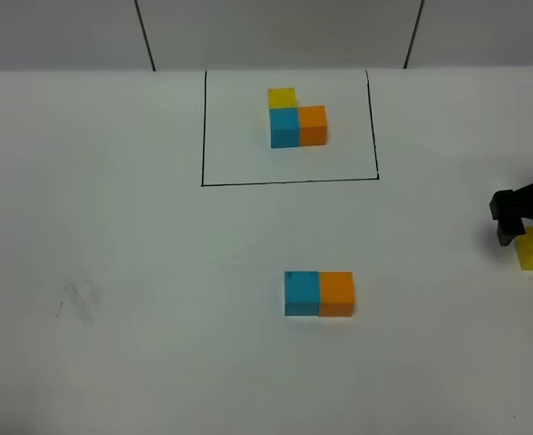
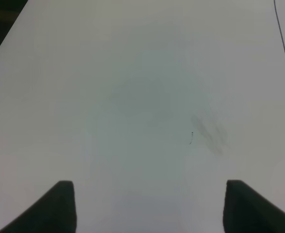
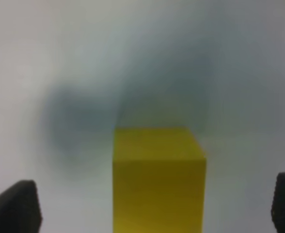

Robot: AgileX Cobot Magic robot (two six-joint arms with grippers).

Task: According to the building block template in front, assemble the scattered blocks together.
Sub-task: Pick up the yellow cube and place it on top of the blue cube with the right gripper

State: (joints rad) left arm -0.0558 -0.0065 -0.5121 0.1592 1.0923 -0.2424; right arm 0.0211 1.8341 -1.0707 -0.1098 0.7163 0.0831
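My left gripper (image 2: 147, 208) hangs spread and empty, well left of the template (image 1: 294, 122), I judge to keep clear. Nearer me than the template, one cyan block (image 1: 301, 292) and one orange block (image 1: 336, 294) touch, copying its row. Far right, my right gripper (image 3: 152, 204) comes down towards the one yellow block (image 3: 157, 179), jaws released, not yet around it. Three loose blocks, three template blocks.

No text, label, brand, number or sign can be read in any view. The only marks seen are a thin black rectangle outline (image 1: 289, 181) drawn on the white desk (image 1: 112, 227) and a faint grey smudge (image 1: 78, 299) on the same desk. Neither forms a letter or a figure.
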